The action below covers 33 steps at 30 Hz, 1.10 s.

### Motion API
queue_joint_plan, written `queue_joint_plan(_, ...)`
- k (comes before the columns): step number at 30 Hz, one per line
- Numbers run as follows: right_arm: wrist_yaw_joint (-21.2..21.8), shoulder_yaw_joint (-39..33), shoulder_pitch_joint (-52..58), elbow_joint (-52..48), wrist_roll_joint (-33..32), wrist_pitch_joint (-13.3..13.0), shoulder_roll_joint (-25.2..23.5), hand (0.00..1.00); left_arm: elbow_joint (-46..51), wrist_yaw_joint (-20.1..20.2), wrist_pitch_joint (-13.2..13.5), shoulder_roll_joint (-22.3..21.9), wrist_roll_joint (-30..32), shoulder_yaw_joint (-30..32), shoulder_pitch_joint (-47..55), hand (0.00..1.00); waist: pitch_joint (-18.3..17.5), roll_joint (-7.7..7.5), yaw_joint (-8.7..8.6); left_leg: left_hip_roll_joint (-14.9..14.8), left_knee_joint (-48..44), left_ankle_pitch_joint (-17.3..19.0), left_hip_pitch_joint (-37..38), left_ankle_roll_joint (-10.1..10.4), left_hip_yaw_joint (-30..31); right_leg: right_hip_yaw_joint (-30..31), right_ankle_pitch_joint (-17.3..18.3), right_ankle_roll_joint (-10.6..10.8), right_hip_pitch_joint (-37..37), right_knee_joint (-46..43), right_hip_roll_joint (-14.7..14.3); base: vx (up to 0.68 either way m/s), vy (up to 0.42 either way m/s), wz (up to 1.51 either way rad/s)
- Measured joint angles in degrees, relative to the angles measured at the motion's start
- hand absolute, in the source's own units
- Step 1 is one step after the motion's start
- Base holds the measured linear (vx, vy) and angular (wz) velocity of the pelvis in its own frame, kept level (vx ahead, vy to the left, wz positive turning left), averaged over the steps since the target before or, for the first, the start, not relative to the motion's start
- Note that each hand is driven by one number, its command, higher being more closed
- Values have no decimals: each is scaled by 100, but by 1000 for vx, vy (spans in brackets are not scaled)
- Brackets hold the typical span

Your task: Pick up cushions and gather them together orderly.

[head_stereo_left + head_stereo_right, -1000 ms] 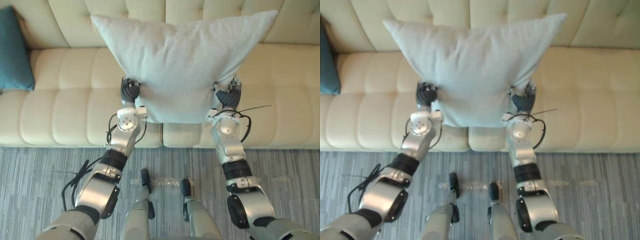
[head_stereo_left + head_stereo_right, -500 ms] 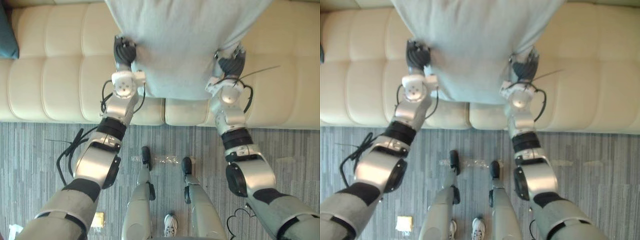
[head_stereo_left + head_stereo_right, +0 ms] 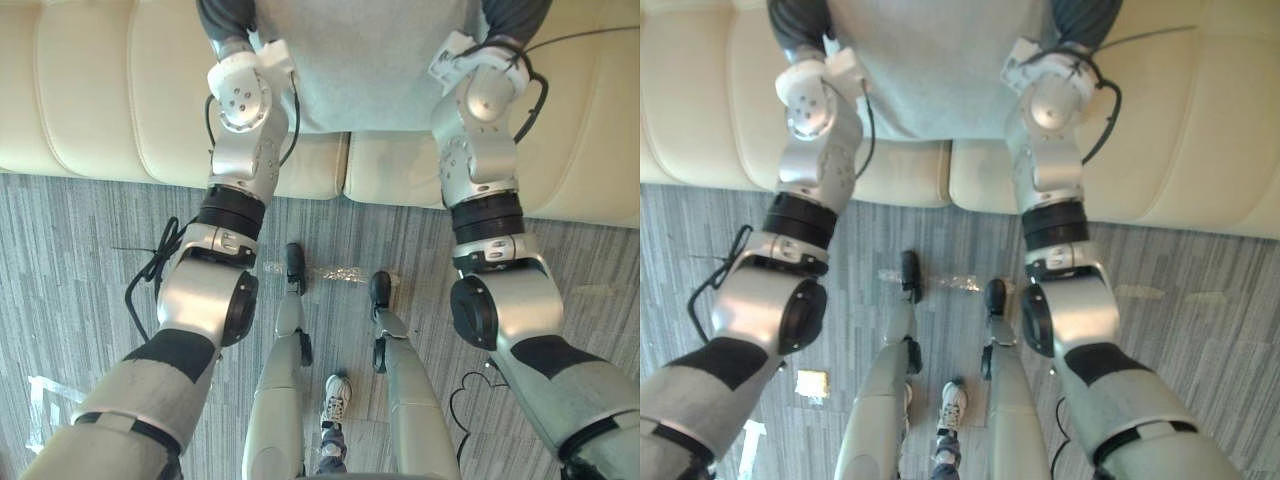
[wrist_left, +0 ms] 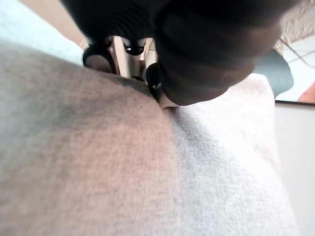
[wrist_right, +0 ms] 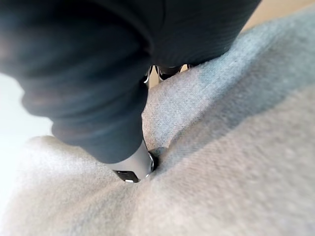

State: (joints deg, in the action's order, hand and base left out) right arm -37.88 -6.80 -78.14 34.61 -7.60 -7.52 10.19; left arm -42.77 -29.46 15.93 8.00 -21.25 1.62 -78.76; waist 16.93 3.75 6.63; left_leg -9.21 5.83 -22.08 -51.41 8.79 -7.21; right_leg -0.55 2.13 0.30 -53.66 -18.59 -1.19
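A pale grey cushion (image 3: 360,60) hangs in front of the cream sofa (image 3: 90,100), its lower edge just above the seat front and its top past the view's edge. My left hand (image 3: 226,16) grips its left side and my right hand (image 3: 516,14) its right side. In the left wrist view the fingers (image 4: 101,56) dig into the grey fabric (image 4: 147,172). In the right wrist view a dark-tipped finger (image 5: 133,169) presses a fold into the cushion (image 5: 221,147).
Grey striped carpet (image 3: 80,280) runs along the sofa's front. A crumpled clear wrapper (image 3: 340,272) lies on it near the sofa. A person's shoe (image 3: 337,398) shows low in the view, and a small yellow scrap (image 3: 812,382) lies to the left.
The camera has tilted down toward the floor, so the sofa and cushion slid to the top. Both hands keep their hold, and the arms are lower and look closer.
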Motion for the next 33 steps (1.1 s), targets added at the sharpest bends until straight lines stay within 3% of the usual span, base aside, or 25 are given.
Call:
queue_joint_plan(6,-350,15,-306,-13,325,-51,-43,0,172,-46,124,-31,-12,146,-134,0,0,0,2,-9,0,-14,-192,-16,-13,-56,8,-13,-184,-29,3,-17,-9,1)
queue_joint_plan(10,-445,26,-325,-12,542,4,-327,0,402,-45,147,-70,-6,132,-189,0,0,-1,-5,-14,0,-14,-197,-16,-62,-31,7,-12,-211,-29,2,-9,-33,-3)
queue_joint_plan(17,-324,18,-296,7,444,28,-367,0,410,116,192,-27,-31,399,-277,0,1,-4,-55,-34,0,-14,-60,-17,-160,-19,3,-11,-108,-30,-8,6,-55,-3)
queue_joint_plan(22,-47,14,107,-81,-17,18,-247,0,413,283,198,280,-138,854,333,0,-1,-6,-96,-68,1,-11,419,-18,-193,3,4,-12,363,-20,-41,10,-65,-1)
queue_joint_plan(25,174,17,775,-960,-259,-33,-182,0,745,395,196,556,-204,929,1057,0,-2,-9,-118,-102,2,24,693,-67,-291,3,32,-31,611,-40,-82,17,-43,-2)
queue_joint_plan(27,362,20,1494,-1676,-282,-102,-68,0,1065,482,195,662,-172,909,1696,0,-3,-15,-146,-97,3,323,1000,-447,-356,-17,221,-91,813,-231,-117,37,-7,1)
queue_joint_plan(29,494,26,2322,-2406,-367,-136,67,0,1398,553,189,675,-128,727,2352,0,-10,-31,-258,-16,5,382,1261,-475,-337,-43,384,-66,1015,-436,-20,76,-10,27)
queue_joint_plan(33,1186,55,4657,-3867,-352,-262,155,0,2260,956,176,507,203,309,4318,0,-49,-80,-349,142,6,591,2017,-535,-388,-29,596,-8,1766,-458,137,82,-22,12)
